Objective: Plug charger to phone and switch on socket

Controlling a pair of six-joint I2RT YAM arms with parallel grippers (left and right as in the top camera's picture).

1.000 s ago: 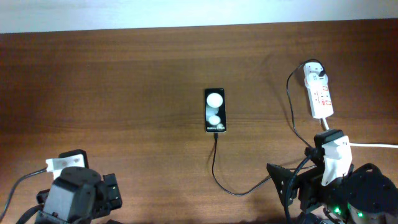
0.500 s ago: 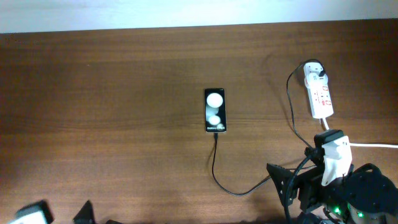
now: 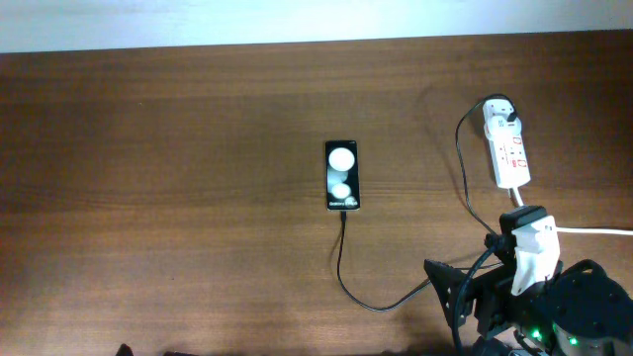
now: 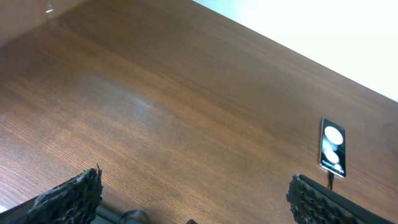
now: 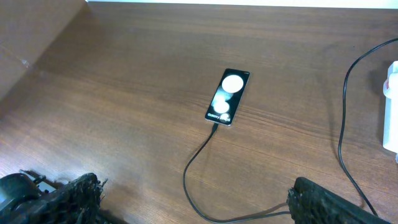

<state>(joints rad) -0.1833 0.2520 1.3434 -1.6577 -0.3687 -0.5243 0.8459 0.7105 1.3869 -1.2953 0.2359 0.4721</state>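
The black phone (image 3: 342,175) lies flat mid-table with two white round spots on its face. It also shows in the left wrist view (image 4: 331,147) and the right wrist view (image 5: 228,97). The thin black charger cable (image 3: 343,267) meets the phone's near end, loops toward my right arm and runs up to the white plug adapter (image 3: 500,112). The adapter sits in the white socket strip (image 3: 511,158), which has red marks. My right gripper (image 5: 196,186) is open and empty above the cable loop (image 5: 189,171). My left gripper (image 4: 194,183) is open and empty over bare wood, far left of the phone.
The strip's thick white cord (image 3: 598,232) runs off the right edge beside my right arm (image 3: 539,287). A pale wall edge (image 3: 297,22) borders the table's far side. The strip's edge shows at the right of the right wrist view (image 5: 392,118).
My left arm has withdrawn from the bottom-left of the overhead view and no longer shows there. The right arm, phone, cable and socket strip have not moved.
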